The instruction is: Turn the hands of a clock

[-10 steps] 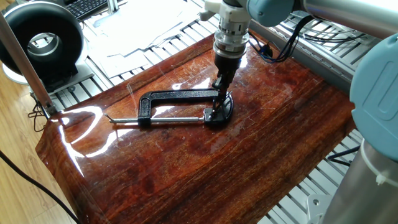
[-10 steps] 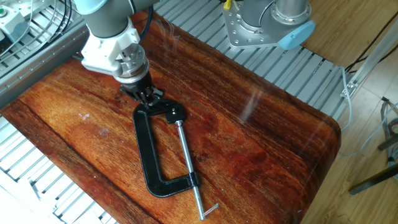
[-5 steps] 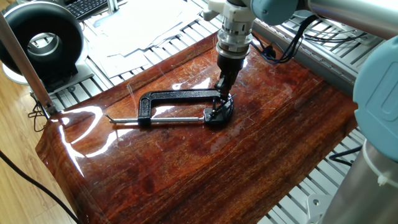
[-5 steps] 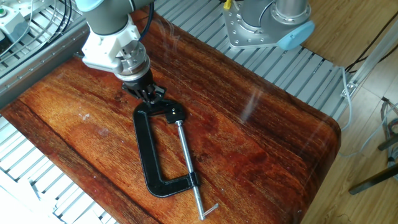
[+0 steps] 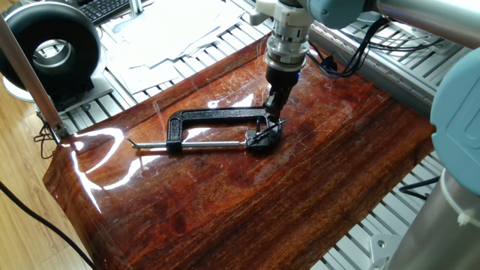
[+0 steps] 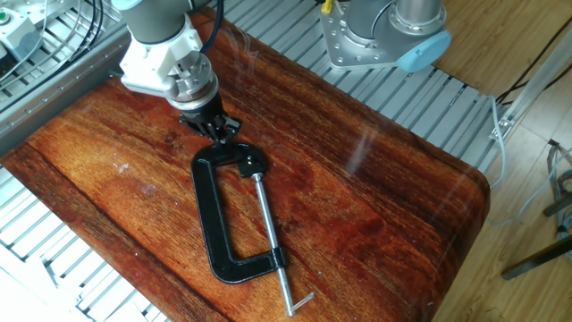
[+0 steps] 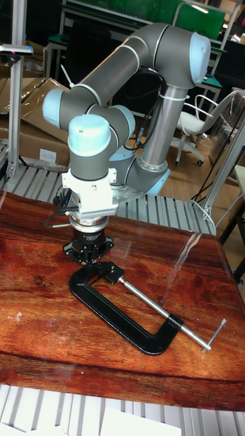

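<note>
Claw [image 5: 274, 112] had moved a little sideways from the clamp's [image 5: 217, 126] rounded jaw end compared with a second earlier, its tips now just above that end; the clamp had not shifted. The fingers were closed, with nothing seen between them. The clamp [image 6: 214, 215] lay flat on the desk [image 5: 225, 202], long axis along its screw rod [image 6: 269, 237]. A thin dark pin at the rounded end slanted across it below the claw [image 6: 217, 131].
</note>
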You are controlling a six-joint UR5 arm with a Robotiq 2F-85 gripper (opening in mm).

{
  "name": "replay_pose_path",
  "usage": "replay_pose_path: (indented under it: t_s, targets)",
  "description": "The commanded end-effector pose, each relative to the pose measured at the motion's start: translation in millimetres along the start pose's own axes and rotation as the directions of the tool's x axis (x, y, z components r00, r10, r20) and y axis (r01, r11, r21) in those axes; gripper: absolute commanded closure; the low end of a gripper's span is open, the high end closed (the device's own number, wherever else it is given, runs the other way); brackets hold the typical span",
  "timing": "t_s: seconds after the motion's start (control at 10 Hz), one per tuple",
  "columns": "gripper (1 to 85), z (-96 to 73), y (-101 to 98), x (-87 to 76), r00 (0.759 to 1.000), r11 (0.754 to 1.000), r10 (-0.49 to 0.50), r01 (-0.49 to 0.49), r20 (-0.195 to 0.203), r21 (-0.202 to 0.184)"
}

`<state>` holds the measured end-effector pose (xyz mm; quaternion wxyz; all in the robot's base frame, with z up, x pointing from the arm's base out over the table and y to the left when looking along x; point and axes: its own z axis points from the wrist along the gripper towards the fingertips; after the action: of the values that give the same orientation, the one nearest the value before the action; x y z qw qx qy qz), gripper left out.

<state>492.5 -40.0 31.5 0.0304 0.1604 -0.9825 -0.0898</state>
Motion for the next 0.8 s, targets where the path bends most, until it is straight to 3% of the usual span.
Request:
replay_pose_path:
  t_s: [0.0, 0.3, 0.7]
  targets:
    - [84.7, -1.9, 0.7, 5.0, 1.0, 1.0, 0.004, -0.004, 0.008, -0.01]
    - [84.7, -0.6, 1.5, 8.3, 1.0, 1.0, 0.003, -0.003, 0.011, -0.015]
    - [84.7, -7.1, -8.9, -0.2, 1.0, 0.999, -0.01, 0.011, -0.025, 0.039]
